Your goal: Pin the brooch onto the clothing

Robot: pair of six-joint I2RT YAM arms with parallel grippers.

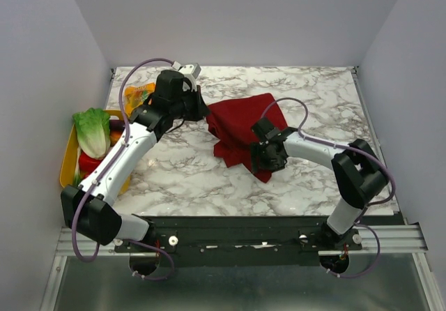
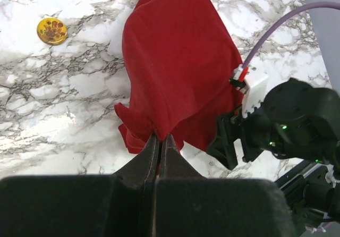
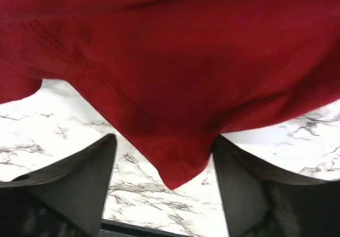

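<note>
The dark red T-shirt [image 1: 240,133] lies bunched on the marble table. My left gripper [image 1: 202,113] is shut on the shirt's left edge; in the left wrist view the closed tips [image 2: 160,139] pinch a fold of the shirt [image 2: 180,61]. The brooch [image 2: 52,31], a small gold disc, lies alone on the marble away from the shirt; I cannot see it in the top view. My right gripper [image 1: 268,156] is open at the shirt's near right corner. In the right wrist view a corner of the shirt [image 3: 175,61] hangs between the spread fingers [image 3: 79,184], with the gripper [image 3: 164,178] not closed on it.
A yellow tray [image 1: 67,159] at the left edge holds a lettuce [image 1: 93,131] and a red item. An orange packet [image 1: 141,92] lies at the back left. White walls enclose the table. The right gripper's body [image 2: 249,136] shows beside the shirt in the left wrist view.
</note>
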